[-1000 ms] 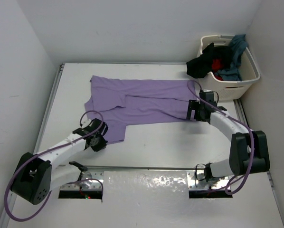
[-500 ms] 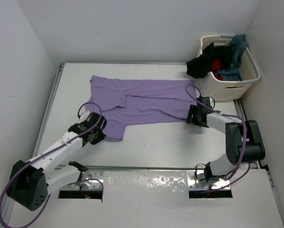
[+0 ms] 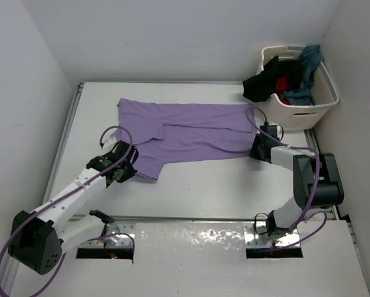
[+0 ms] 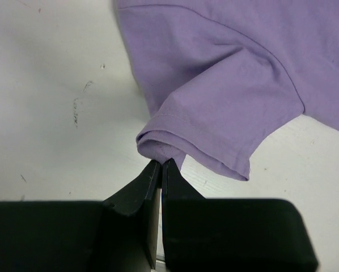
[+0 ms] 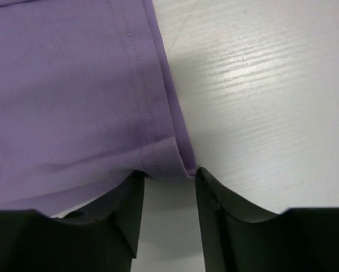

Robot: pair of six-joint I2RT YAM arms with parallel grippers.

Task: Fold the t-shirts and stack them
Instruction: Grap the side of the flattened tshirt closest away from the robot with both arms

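Cloth is pinched near the left edge of the bench, where the left claw is pressed together on the rolled hem of a sleeve of the lavender t-shirt. In the left wrist view, the fabric is seen bunched right at the claw's tips, with the rest of the sleeve fanning out flat away from them.

The lavender t-shirt is laid out across the far half of the bench, reaching from left of the middle almost to the right edge. Its body is mostly flat, with a few long creases running along it.

At the shirt's right end, the right claw is lowered to the bench surface. Its fingers are held partly spread, and the stitched bottom corner of the hem is seen just at the gap between their tips; a firm pinch on the cloth cannot be made out.

In the far right corner of the bench, a cream laundry basket is set. A black t-shirt is draped over its left rim, a red t-shirt is tucked inside, and a teal t-shirt is heaped toward its far side.
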